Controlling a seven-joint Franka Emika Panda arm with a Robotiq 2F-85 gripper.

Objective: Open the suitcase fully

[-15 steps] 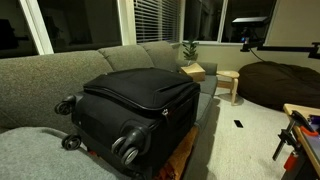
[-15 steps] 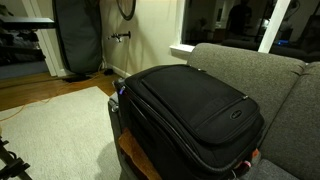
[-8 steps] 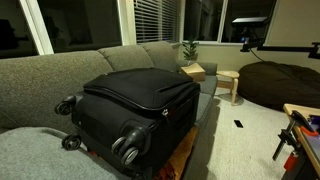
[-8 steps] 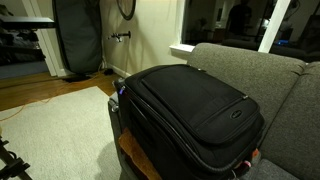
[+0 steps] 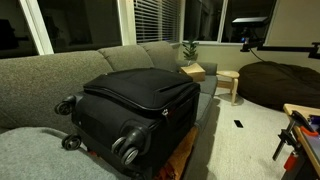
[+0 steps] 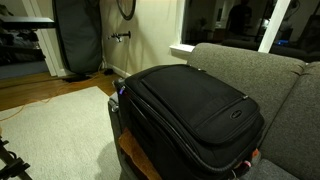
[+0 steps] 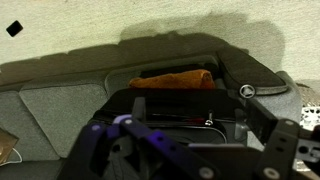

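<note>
1. The suitcase (image 5: pixel 140 100) lies flat on a grey sofa (image 5: pixel 40 80), and its lid panel is closed in both exterior views.
2. In an exterior view its spinner wheels (image 5: pixel 128 148) face the camera at the near end.
3. From the opposite side, the suitcase (image 6: pixel 195 105) fills most of the seat. The sofa's backrest (image 6: pixel 280 75) rises just behind it, and a zipped pocket shows on the lid.
4. The gripper (image 7: pixel 185 140) shows only in the wrist view, as a dark, blurred frame across the bottom with a bluish glow on its left part.
5. The observer cannot tell from that view whether its fingers are spread or pressed together. Nothing is visibly held.
6. Above the gripper in the wrist view lies an orange-brown object (image 7: pixel 172 80) set in a dark surround. That surround may be part of the suitcase, though the blur leaves it uncertain.
7. A dark brown beanbag (image 5: pixel 280 82) sits on the floor well apart from the sofa, with a small wooden stool (image 5: pixel 229 82) between them.
8. A tall black bag (image 6: pixel 78 35) leans against the wall, well apart from the suitcase.
</note>
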